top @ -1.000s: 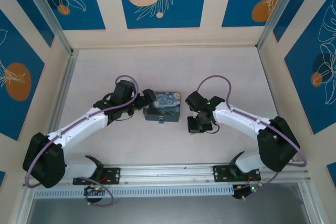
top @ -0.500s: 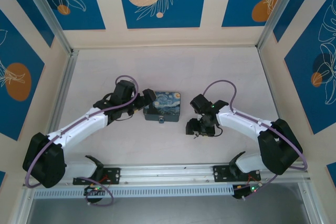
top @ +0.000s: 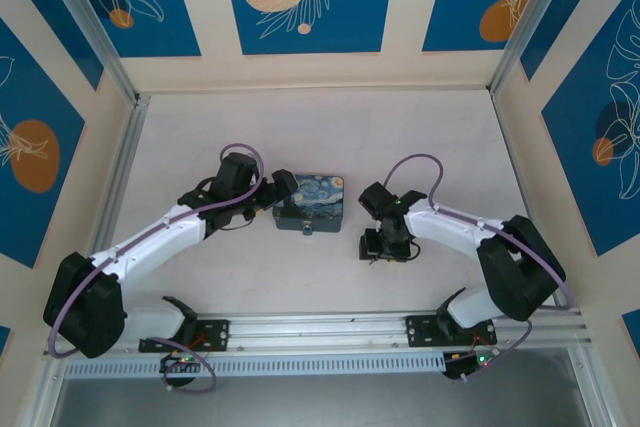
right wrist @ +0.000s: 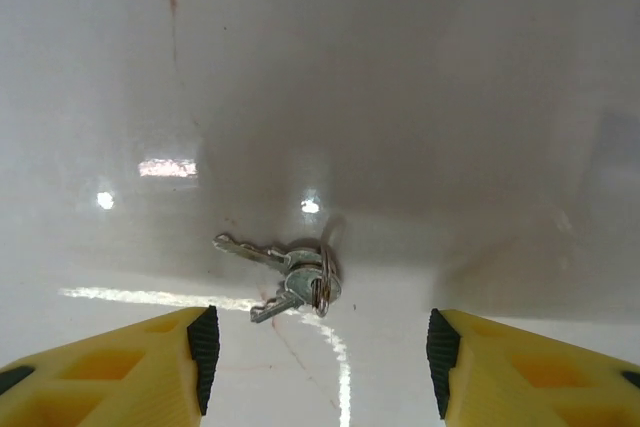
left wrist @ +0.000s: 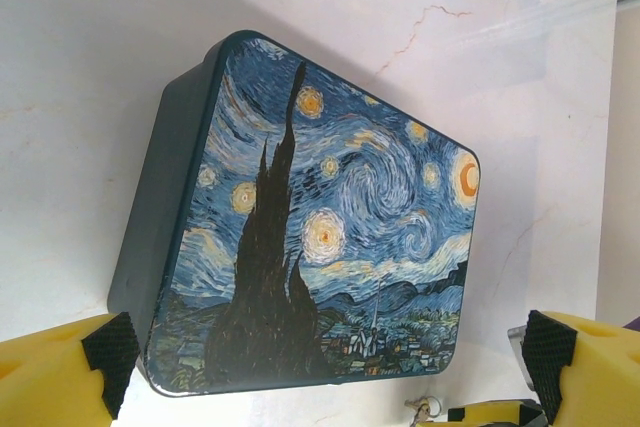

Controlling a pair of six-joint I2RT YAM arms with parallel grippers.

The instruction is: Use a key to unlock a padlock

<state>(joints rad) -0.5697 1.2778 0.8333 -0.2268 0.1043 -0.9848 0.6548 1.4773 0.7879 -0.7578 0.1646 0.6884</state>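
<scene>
tin (left wrist: pixel 330 217) lid shut, i can't see inside; left gripper (left wrist: pixel 327 352) spread open above and beside it. padlock (top: pixel 305 228) sits at tin's near edge. right gripper (right wrist: pixel 320 347) open over key (right wrist: pixel 250 249) lying on tabletop (right wrist: pixel 450 97).

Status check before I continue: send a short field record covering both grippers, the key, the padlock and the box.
left gripper: open, fingers in the air at the box's left end
right gripper: open, low over the table, key between its fingers but not gripped
key: two small keys on one ring, lying flat on the table
padlock: at the near side of the box; cannot tell whether it is locked
box: night-sky print, resting on the table
task state: key not yet picked up
</scene>
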